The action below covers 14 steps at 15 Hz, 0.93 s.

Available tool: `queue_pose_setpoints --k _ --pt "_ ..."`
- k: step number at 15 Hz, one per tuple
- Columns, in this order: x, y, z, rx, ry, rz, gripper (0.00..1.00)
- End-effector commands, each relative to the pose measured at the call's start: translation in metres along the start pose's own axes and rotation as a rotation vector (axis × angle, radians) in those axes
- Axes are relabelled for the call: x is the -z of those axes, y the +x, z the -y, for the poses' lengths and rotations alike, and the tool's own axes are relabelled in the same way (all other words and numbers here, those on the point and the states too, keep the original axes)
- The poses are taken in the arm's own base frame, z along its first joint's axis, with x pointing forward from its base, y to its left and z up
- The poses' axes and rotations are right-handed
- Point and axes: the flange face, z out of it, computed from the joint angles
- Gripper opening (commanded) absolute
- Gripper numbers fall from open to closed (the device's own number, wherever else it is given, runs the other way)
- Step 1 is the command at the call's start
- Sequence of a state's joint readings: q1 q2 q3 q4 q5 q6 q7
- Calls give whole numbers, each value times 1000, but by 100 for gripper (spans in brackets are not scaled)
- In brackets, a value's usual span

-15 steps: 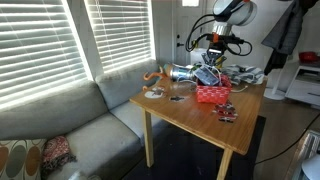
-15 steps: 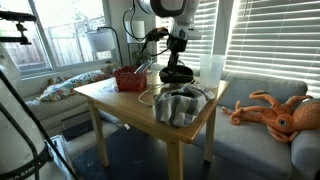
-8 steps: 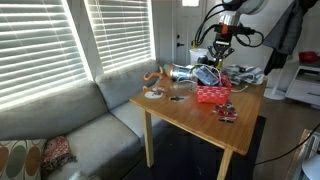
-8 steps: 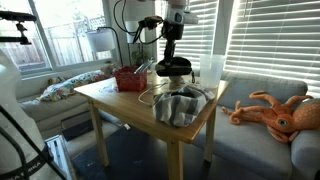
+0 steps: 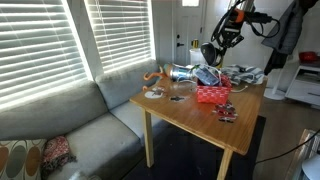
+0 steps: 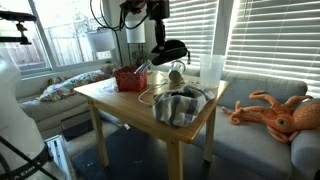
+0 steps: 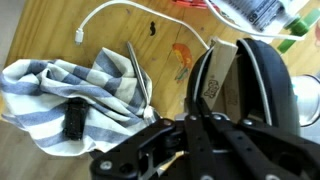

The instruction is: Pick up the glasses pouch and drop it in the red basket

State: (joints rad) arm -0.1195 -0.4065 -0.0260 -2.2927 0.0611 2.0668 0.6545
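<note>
From where I stand, the pick-up looks done and the carry is in hand. The gripper (image 6: 163, 42) hangs high above the desk (image 6: 112, 98), its fingers (image 7: 205, 128) pinching the black glasses pouch (image 6: 175, 48), which is well clear of the wood. In the wrist view the pouch (image 7: 252, 82) fills the 3 o'clock side, with a striped cloth (image 7: 60, 85) lying on the desk at its 9 o'clock and a white cable (image 7: 110, 14) curling away at 11.

The red basket (image 6: 129, 78) sits on the desk at about 8 o'clock from the pouch in an exterior view; in an exterior view the basket (image 5: 213, 94) is nearly at 6 o'clock, straight below the pouch (image 5: 211, 52).

I judge the next move to be a short shift until the pouch hangs over the basket's open top, a lowering towards its rim, then a spreading of the fingers. The basket is small and low, so a release off-centre could leave the pouch on the rim or on the desk.
</note>
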Motion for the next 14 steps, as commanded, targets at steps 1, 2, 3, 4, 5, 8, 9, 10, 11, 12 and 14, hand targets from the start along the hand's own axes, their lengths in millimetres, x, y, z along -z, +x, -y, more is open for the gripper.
queue_pose_setpoints --k 1,2,3,4,5,8,9,10,11,12,14 --pt "32 -44 2 83 2 -178 1" --pt "37 -55 7 112 -7 -223 1" --pt "42 -67 12 143 -17 -252 1" --pt "46 -78 16 165 -25 -284 1" --pt "48 -91 23 185 -32 -314 1" --pt "50 -123 41 214 -59 -415 1" --pt "50 -134 47 214 -68 -439 1" --pt "50 -145 52 215 -78 -463 1" --pt "49 -153 58 222 -83 -478 1" --pt "46 -139 58 233 -80 -409 4" --pt "45 -152 64 238 -87 -433 4"
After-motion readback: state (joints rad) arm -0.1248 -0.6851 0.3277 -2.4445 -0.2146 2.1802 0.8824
